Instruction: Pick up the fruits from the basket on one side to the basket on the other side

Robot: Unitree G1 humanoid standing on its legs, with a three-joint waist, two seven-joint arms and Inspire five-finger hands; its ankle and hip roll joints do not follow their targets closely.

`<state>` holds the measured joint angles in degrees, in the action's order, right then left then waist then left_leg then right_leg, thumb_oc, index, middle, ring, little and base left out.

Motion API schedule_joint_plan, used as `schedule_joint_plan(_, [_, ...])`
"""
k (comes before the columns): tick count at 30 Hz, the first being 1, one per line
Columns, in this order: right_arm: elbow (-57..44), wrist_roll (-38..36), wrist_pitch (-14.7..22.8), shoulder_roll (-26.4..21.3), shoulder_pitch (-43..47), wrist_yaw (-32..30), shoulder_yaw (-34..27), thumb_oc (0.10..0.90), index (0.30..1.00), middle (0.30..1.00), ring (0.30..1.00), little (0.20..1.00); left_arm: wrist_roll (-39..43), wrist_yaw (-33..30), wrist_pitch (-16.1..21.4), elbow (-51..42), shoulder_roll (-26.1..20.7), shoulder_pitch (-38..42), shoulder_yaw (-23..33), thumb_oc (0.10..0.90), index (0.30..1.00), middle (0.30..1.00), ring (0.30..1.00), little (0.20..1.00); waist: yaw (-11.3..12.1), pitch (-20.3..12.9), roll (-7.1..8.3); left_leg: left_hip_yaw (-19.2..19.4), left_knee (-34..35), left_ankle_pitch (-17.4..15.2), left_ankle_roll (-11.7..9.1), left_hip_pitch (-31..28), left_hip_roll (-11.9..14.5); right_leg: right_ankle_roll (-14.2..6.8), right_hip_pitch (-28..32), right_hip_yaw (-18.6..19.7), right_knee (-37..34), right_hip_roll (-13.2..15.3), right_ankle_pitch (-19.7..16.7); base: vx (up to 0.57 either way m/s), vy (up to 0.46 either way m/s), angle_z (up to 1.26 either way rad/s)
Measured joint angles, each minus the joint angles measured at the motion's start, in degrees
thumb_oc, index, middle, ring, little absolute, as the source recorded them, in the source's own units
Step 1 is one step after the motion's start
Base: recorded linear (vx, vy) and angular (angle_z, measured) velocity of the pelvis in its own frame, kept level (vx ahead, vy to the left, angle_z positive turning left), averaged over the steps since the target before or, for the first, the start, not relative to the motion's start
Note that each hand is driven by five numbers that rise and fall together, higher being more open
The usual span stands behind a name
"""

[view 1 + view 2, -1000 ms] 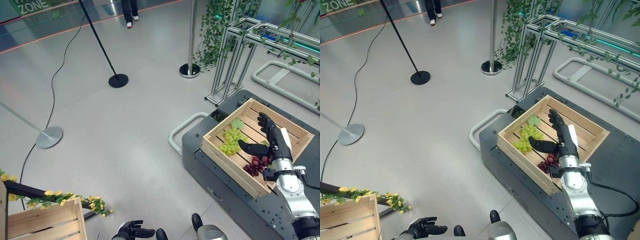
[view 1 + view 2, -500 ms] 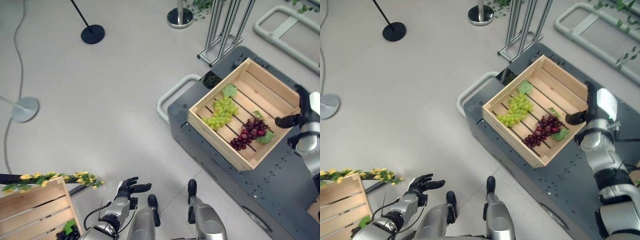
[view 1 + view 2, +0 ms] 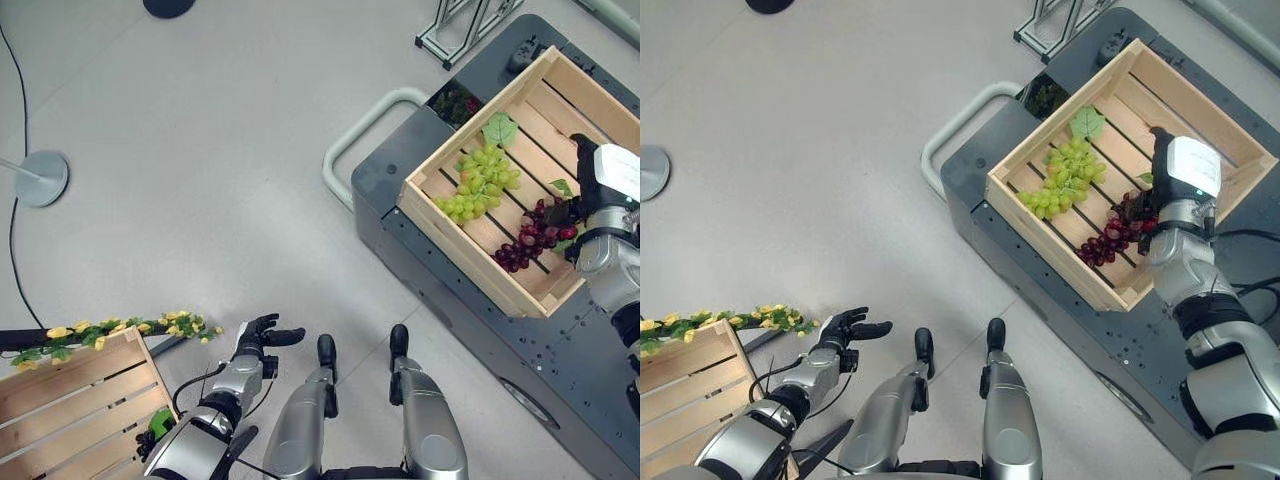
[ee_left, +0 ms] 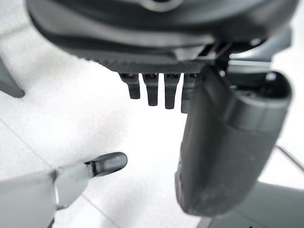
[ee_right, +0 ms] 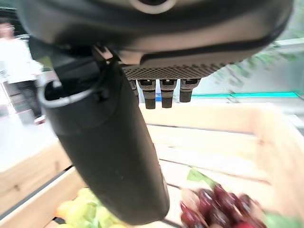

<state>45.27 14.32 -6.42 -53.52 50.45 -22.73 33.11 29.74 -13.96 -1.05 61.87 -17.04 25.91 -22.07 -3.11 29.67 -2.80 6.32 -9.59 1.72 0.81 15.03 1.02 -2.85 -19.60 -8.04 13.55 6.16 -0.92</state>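
A wooden crate sits on a grey cart at the right. It holds a bunch of green grapes and a bunch of purple grapes, each with a leaf. My right hand is inside the crate, just over the far end of the purple grapes, with its fingers straight and holding nothing. In the right wrist view the purple grapes lie to the right of the thumb. A second wooden crate stands at the lower left. My left hand hangs open, low beside it.
The grey cart has a white tubular handle on its left end. A garland of yellow flowers runs along the left crate's far rim. A round stanchion base stands on the floor at the left.
The camera has tilted down and shifted. My right hand went from the crate's outer right rim back inside, over the purple grapes. The left hand stays open and low.
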Motion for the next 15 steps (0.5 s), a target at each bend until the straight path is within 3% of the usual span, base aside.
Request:
schedule_joint_plan(7, [3.07,5.40,-0.38,-0.07,2.13,7.18,6.16,0.800,0.900,0.900,0.900,0.900,0.36,1.04,-1.41,-0.16,-0.55,2.47,-0.08,0.800,0.900,0.900,0.900,0.900,1.85,0.19,0.33,-1.08,-2.02,-0.15,-0.26,2.16,0.10,0.49,-1.83,-0.40,2.29,0.25,0.88,-0.01,-0.044,0.08])
schedule_joint_plan(15, [3.98,16.85,0.63,-0.44,3.97,11.91,10.94,0.800,0.900,0.900,0.900,0.900,0.43,1.12,-2.36,-0.17,-1.85,3.92,-0.10,0.800,0.900,0.900,0.900,0.900,1.51,0.70,1.28,-1.06,-4.44,-0.49,-0.05,4.77,0.03,0.50,-4.06,-0.16,3.83,0.59,0.86,-0.01,-0.021,-0.01])
